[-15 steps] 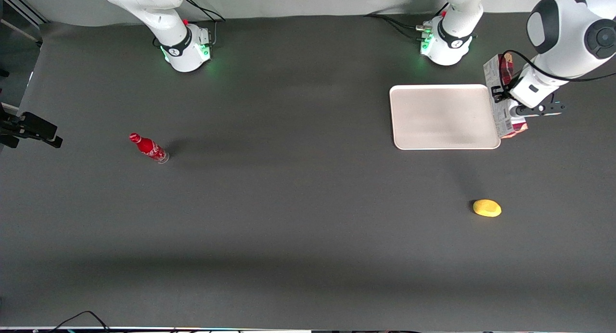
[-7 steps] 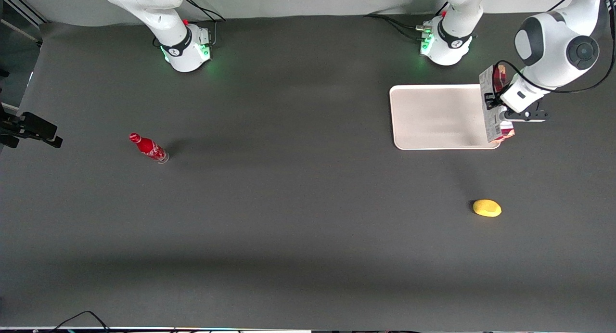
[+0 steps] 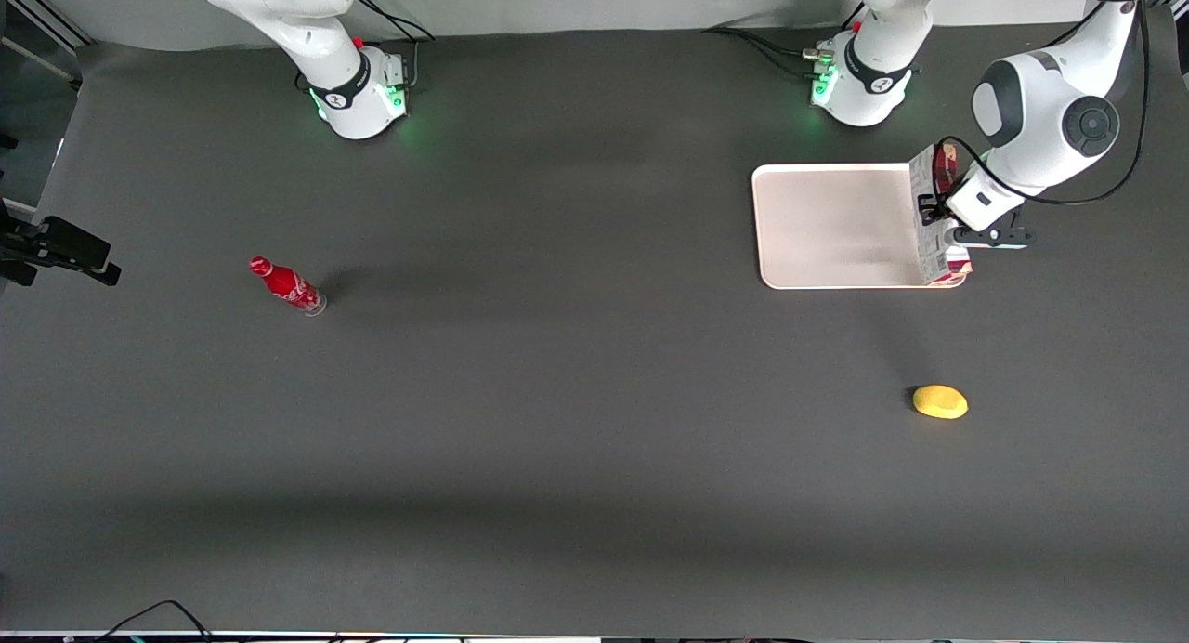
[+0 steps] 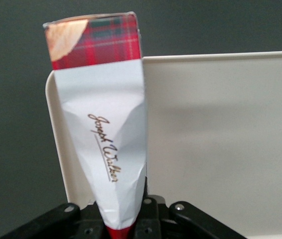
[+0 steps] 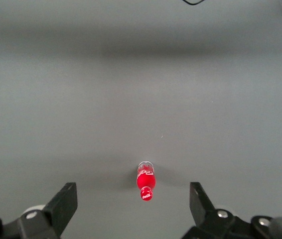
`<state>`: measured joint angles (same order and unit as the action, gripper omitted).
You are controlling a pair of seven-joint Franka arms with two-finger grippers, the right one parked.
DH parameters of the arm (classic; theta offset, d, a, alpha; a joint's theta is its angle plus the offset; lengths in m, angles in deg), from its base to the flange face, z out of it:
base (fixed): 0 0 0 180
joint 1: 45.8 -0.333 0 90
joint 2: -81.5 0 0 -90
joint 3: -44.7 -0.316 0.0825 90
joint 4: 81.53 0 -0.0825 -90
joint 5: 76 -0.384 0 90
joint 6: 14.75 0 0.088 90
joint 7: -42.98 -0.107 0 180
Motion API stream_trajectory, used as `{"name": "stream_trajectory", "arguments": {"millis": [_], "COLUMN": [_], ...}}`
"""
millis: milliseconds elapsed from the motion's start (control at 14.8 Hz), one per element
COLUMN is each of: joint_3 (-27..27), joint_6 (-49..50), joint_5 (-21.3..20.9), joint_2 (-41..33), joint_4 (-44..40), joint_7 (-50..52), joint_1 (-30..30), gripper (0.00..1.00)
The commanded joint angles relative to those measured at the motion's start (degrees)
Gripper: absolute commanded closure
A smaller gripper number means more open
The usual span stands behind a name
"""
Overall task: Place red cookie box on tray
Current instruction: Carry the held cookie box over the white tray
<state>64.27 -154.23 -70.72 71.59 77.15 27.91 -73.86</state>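
The red cookie box (image 3: 930,243) is a long carton with tartan-red sides and a white-grey printed face. It hangs on edge just above the end of the tray nearest the working arm. My gripper (image 3: 939,218) is shut on the box near its middle. In the left wrist view the box (image 4: 101,124) rises from between the jaws of the gripper (image 4: 122,221), and its white face is creased inward where it is squeezed. The pale beige tray (image 3: 836,225) lies flat on the dark table with nothing resting on it. Its rim and floor (image 4: 220,139) show just beside the box.
A yellow lemon-like fruit (image 3: 940,401) lies nearer the front camera than the tray. A small red cola bottle (image 3: 288,286) stands toward the parked arm's end of the table and also shows in the right wrist view (image 5: 146,181). Both arm bases (image 3: 859,81) stand at the table's back edge.
My gripper has lowered the box at the same end of the tray, with only a little sideways movement. The grip is unchanged.
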Motion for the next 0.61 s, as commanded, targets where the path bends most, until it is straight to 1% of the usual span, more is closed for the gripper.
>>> {"name": "stream_trajectory", "arguments": {"millis": [0,271,541], "joint_3": [-0.2,-0.3,-0.2], "joint_6": [-2.7,-3.4,-5.0], "joint_5": [0.3,0.0,0.0], "joint_2": [-1.4,-0.8,0.4], "joint_4": [3.0,3.7,5.2], "joint_7": [-3.0,-5.1,-5.5], "joint_1": [-2.1,-4.7,-4.9], "gripper": [1.00,1.00,1.00]}}
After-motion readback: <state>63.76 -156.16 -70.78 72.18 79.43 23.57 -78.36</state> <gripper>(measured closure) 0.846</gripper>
